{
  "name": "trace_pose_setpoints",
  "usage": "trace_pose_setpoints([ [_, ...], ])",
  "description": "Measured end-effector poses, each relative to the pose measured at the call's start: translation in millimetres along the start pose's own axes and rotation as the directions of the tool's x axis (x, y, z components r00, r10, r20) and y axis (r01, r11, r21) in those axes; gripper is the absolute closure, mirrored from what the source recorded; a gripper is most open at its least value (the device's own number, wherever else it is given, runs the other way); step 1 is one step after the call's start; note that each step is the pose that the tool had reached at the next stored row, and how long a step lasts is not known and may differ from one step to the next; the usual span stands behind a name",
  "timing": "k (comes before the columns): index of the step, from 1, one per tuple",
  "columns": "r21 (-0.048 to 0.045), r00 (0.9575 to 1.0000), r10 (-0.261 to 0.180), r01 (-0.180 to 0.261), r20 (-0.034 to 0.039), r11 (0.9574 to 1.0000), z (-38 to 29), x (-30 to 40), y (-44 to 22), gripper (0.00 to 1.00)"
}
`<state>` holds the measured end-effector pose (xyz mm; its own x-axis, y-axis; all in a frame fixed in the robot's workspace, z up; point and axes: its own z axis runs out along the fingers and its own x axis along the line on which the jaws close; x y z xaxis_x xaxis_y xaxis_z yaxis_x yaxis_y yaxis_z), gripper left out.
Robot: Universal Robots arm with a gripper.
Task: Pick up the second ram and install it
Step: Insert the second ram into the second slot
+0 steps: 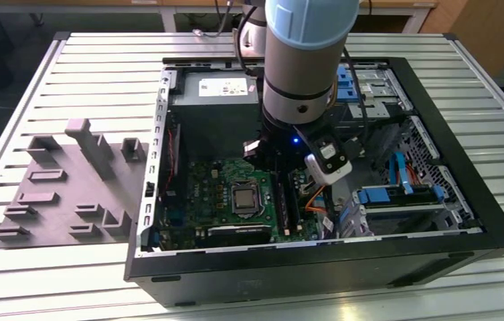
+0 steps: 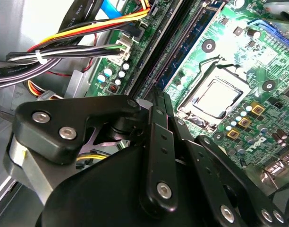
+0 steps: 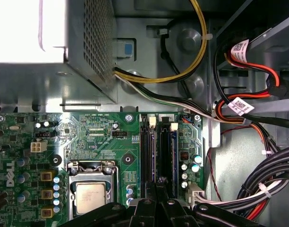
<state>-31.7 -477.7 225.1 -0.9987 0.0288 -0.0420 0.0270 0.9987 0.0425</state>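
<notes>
My gripper (image 1: 274, 167) hangs low inside the open computer case (image 1: 466, 221), over the motherboard's memory slots. In both wrist views its fingertips (image 3: 157, 182) (image 2: 159, 97) are pressed close together on the thin top edge of the second ram (image 3: 155, 151) (image 2: 169, 56). That dark stick stands edge-up in line with a black slot. Right beside it, another memory stick with a blue label (image 3: 174, 156) sits in its slot. White latches (image 3: 152, 121) mark the slot ends.
The silver processor (image 3: 90, 196) (image 1: 245, 198) lies in its socket beside the slots. Cable bundles (image 3: 272, 179) crowd the slots' other side. The power supply (image 1: 216, 100) fills the case's far end. A pale grey moulded tray (image 1: 64, 194) stands on the table at the exterior view's left.
</notes>
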Motion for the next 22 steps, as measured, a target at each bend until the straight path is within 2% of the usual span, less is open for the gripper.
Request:
trace_pose_setpoints([
  [22,-0.0003,1.0000,0.000,0.000,-0.0001,1.0000,2.1,0.1,-0.1,0.89],
])
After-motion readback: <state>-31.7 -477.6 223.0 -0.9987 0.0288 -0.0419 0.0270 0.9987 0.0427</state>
